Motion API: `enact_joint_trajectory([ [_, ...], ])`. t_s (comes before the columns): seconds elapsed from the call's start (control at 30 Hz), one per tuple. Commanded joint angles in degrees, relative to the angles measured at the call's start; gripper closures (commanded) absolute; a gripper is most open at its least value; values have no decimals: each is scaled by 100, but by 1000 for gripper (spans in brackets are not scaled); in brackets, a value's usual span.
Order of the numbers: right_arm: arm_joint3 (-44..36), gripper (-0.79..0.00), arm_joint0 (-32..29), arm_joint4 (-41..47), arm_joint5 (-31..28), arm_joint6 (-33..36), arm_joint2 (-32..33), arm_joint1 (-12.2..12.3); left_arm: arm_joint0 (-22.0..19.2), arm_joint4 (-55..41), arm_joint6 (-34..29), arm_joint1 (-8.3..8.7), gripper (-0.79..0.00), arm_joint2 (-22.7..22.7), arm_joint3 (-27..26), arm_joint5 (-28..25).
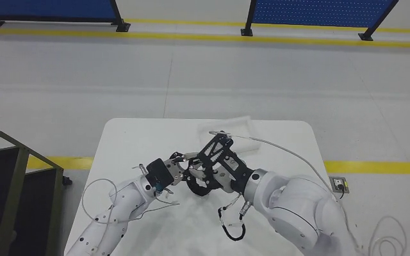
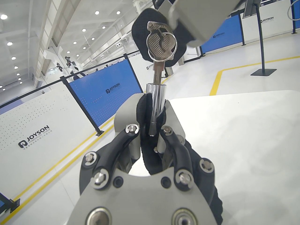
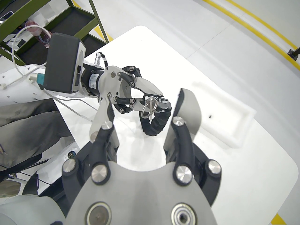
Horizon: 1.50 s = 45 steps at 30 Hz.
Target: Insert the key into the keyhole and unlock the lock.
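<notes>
My left gripper [image 2: 153, 108] is shut on the chrome cylinder of a cable lock [image 2: 156, 104], held upright above the white table [image 2: 246, 141]. The key [image 2: 161, 45], with a ring on its head, stands with its blade in the top of the cylinder. The lock's black sleeved cable [image 3: 155, 125] hangs in a loop under the left gripper [image 3: 150, 97]. My right gripper [image 3: 145, 94] is open, its fingers spread wide on either side of the key and ring [image 3: 148, 108]. One black pad [image 2: 140, 29] sits just behind the key head. In the top view both grippers [image 1: 181, 168] [image 1: 200, 174] meet over the table's middle.
A shallow white foam tray [image 3: 234, 122] [image 1: 243, 131] lies on the table beyond the grippers. A green metal shelf cart [image 3: 77, 12] [image 1: 25, 173] stands off the table's left side. Loose cables [image 1: 230, 224] run along the arms. Blue barrier panels [image 1: 57, 9] stand across the floor.
</notes>
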Motion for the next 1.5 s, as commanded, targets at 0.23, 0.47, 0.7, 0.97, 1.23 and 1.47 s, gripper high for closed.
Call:
enact_joint_trajectory([
  [0.23,17,-785,68,216,-1789,472,324,126,113,-310,-1001,168,0,-567,-488,-1386],
  [0.47,38,-785,-53,783,-2886,832,814,261,161,-755,-2269,317,0,-1024,-1043,-2672],
  [0.7,34,-785,-177,971,-3422,837,871,402,139,-1652,-3646,388,0,-1228,-1265,-3317],
  [0.97,34,-785,-177,971,-3422,837,871,402,-63,-2957,-5158,412,0,-1190,-1321,-3229],
  [1.23,162,-785,-330,404,-3935,270,792,454,-346,-3774,-6081,406,0,-894,-1232,-3190],
  [1.47,371,-785,-422,21,-4256,-172,616,490,-636,-4082,-6393,368,0,-613,-980,-3117],
])
